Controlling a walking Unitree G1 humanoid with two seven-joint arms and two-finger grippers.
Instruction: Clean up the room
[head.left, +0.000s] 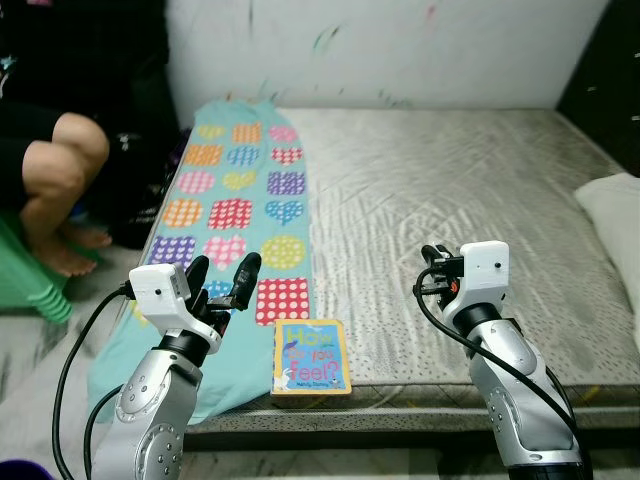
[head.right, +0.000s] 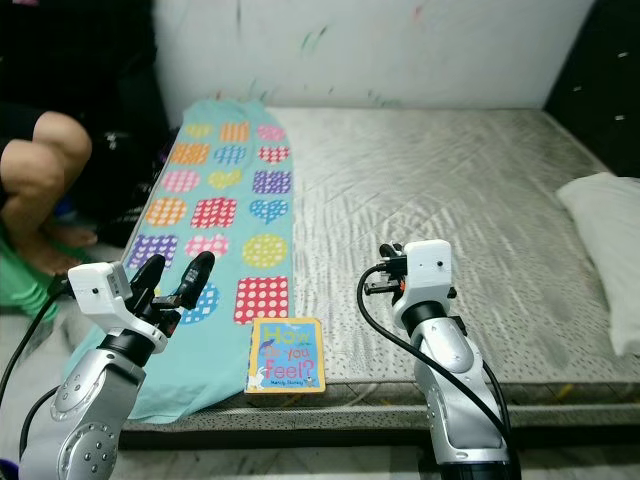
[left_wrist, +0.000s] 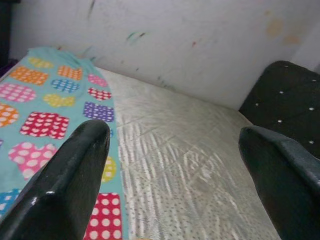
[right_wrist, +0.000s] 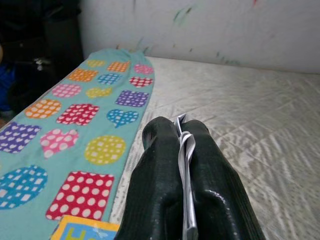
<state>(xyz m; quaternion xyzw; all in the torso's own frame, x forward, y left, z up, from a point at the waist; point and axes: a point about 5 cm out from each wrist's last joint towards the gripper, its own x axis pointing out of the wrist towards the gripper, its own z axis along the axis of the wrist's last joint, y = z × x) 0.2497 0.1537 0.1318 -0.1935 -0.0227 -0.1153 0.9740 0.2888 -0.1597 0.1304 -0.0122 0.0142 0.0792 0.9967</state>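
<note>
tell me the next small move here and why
Probably lower the left gripper toward the book. Its fingers are open and hold nothing, hovering over the patterned cloth just left of the book, which lies flat at the mattress front edge. The right gripper looks shut on a thin white sheet, so it is busy.

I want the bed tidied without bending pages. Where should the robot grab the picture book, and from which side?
Probably by the book's near edge, which lies flat at the mattress front edge, maybe overhanging slightly. Come from the front, one finger under and one over the cover. The open left claw hovers just left of it, over the patterned blanket.
</note>
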